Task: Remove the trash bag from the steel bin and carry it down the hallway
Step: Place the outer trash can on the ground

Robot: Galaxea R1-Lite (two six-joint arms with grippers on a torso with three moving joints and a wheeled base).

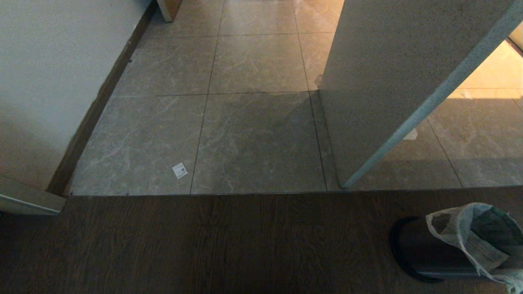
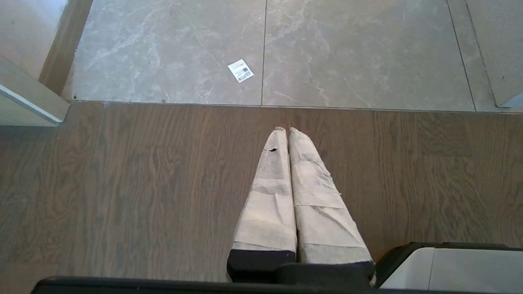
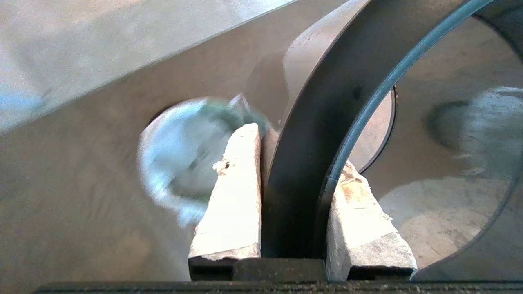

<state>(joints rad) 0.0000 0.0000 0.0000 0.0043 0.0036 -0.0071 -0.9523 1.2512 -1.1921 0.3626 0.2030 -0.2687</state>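
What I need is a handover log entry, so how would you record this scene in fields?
steel bin: standing upright on the wood floor, head view's lower right
trash bag: bunched at the bin's mouth
right gripper: clamped on the bin's black rim
left gripper: shut, empty, above the wood floor
hallway tiles: one small white label lying on them

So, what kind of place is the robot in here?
Probably a home or flat, where a room meets a hallway: dark wood flooring gives way to glossy marbled tiles between white walls, and a steel bin holds a trash bag.
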